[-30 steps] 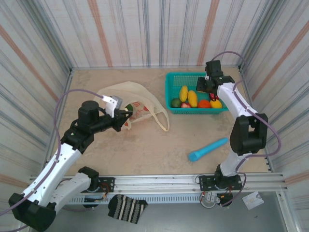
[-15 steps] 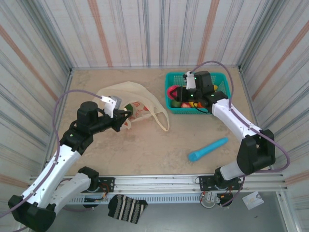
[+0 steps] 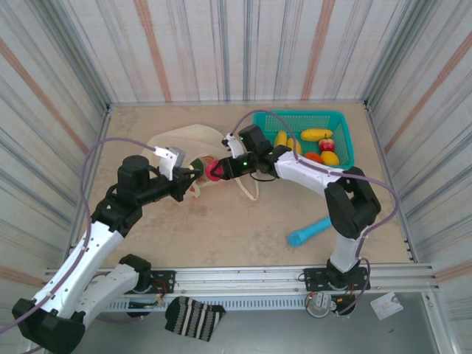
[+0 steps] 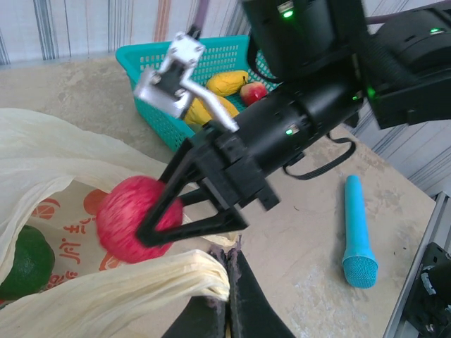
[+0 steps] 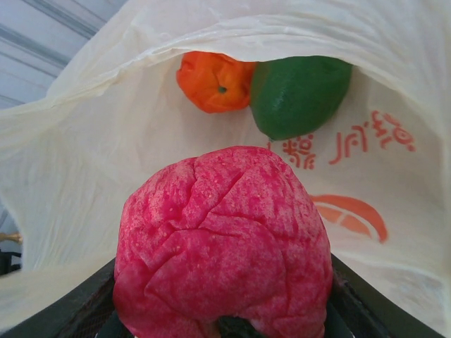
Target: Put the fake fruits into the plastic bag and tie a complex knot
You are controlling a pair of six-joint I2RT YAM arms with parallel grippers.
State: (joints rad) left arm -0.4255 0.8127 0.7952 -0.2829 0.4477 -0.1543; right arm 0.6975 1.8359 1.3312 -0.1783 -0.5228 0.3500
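Right claw (image 3: pixel 216 170) pinches a bumpy red fruit (image 3: pixel 212 172) between its two black fingers at the open mouth of the bag (image 3: pixel 181 140), which lies on the left half of the sandy table (image 3: pixel 221 221). Opposite it, the left claw (image 3: pixel 193 177), jaws pressed together, grips a bunched fold of the bag's near rim. Seen from the left wrist, the left claw (image 4: pixel 229 271) clamps the cream plastic of the bag (image 4: pixel 42 155) while the right claw (image 4: pixel 151 215) holds the red fruit (image 4: pixel 130 218) just past that rim. From the right wrist, the red fruit (image 5: pixel 225 239) sits in the foreground with the bag (image 5: pixel 106 105) spread behind it; inside lie an orange fruit (image 5: pixel 215 81) and a green fruit (image 5: pixel 299 91), touching, beside a printed citrus slice. At the table's far right, a teal basket (image 3: pixel 341 120) holds a yellow fruit (image 3: pixel 316 134) and an apple (image 3: pixel 324 144), among others. A blue stick (image 3: pixel 317 228) lies near the right arm, well apart from the bag.
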